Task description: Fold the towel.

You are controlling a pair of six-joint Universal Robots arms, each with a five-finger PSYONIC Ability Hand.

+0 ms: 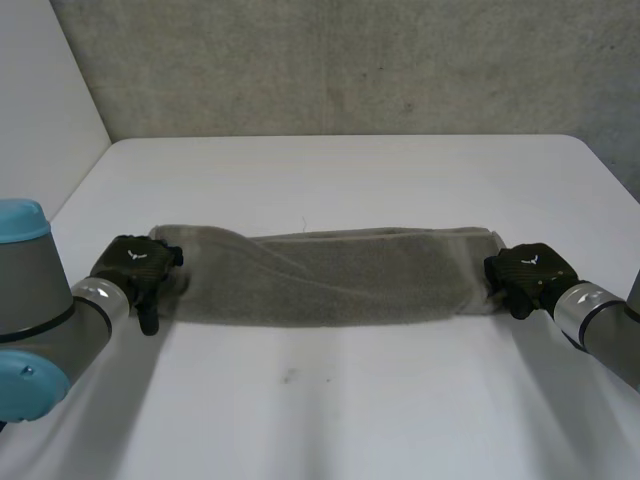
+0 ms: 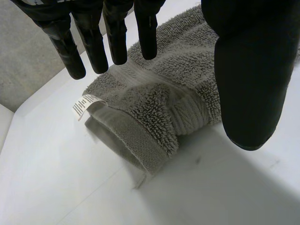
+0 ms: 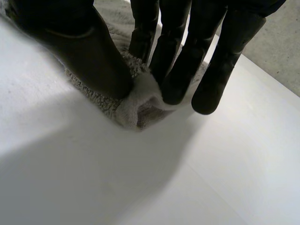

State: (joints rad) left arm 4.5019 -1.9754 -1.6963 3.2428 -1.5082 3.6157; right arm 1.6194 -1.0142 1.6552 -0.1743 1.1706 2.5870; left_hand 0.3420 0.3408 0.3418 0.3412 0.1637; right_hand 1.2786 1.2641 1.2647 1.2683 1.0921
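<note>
While right hand (image 3: 89, 51) pinches towel (image 1: 330, 278) — label (image 2: 86, 104) illegible.

Head cam sits behind and between our arms, angled down at the white table (image 1: 330, 400), far enough back that we get the whole grey terry towel (image 1: 330, 275). Left wrist cam looks along the black left hand (image 2: 253, 70), close on one towel end. Right wrist cam looks along the black right hand (image 3: 84, 47), close on the other end. Each wrist view overlaps head view at its own end.
</note>
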